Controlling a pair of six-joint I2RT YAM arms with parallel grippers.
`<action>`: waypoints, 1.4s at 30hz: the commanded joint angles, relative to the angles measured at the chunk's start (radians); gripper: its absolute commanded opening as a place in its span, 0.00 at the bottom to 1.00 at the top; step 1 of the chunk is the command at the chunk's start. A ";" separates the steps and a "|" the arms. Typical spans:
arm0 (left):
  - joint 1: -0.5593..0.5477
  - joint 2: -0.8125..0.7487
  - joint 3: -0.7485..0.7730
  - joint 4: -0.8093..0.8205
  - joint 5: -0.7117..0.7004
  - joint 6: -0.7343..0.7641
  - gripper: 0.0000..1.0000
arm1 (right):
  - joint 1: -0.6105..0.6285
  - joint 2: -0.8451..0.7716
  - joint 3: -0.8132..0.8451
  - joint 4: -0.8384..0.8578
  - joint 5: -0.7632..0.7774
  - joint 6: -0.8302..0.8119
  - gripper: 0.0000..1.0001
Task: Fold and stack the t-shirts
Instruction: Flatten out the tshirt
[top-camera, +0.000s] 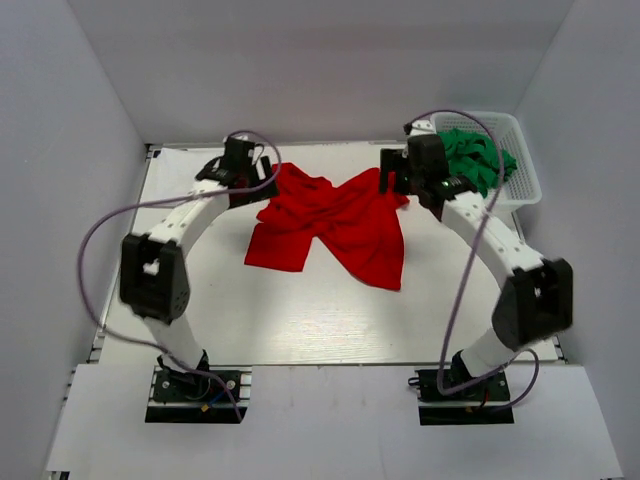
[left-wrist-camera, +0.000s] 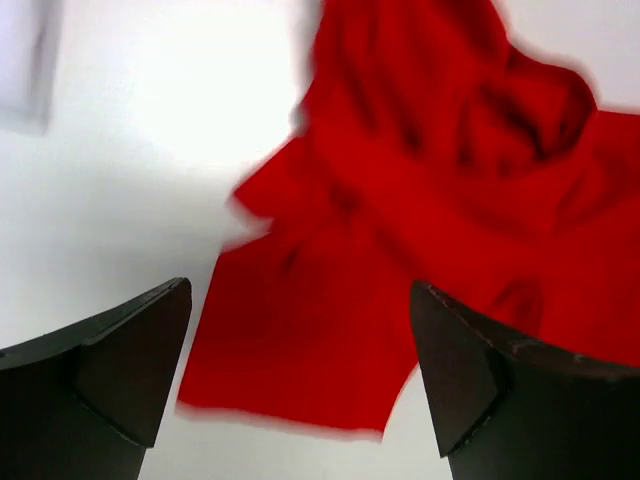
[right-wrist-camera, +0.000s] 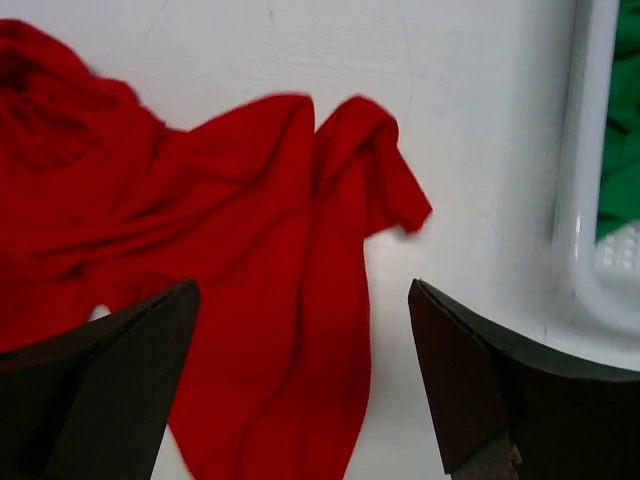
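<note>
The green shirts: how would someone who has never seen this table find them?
Start at the white table and look to its far right corner, where a white lattice basket sits. The green shirts are the crumpled heap inside it. Unlike the red shirt spread on the open table, they are green and sit in a basket.

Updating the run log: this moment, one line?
red shirt: crumpled | green shirts: in basket | left gripper: open | right gripper: open
</note>
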 joint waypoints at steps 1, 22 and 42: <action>0.006 -0.272 -0.246 0.002 -0.017 -0.092 1.00 | -0.001 -0.142 -0.201 -0.019 -0.049 0.126 0.90; 0.006 -0.256 -0.637 0.172 0.012 -0.231 0.88 | -0.002 -0.492 -0.625 -0.052 -0.089 0.311 0.90; 0.006 -0.357 -0.736 0.284 0.019 -0.198 0.00 | 0.005 -0.487 -0.673 -0.088 -0.147 0.321 0.90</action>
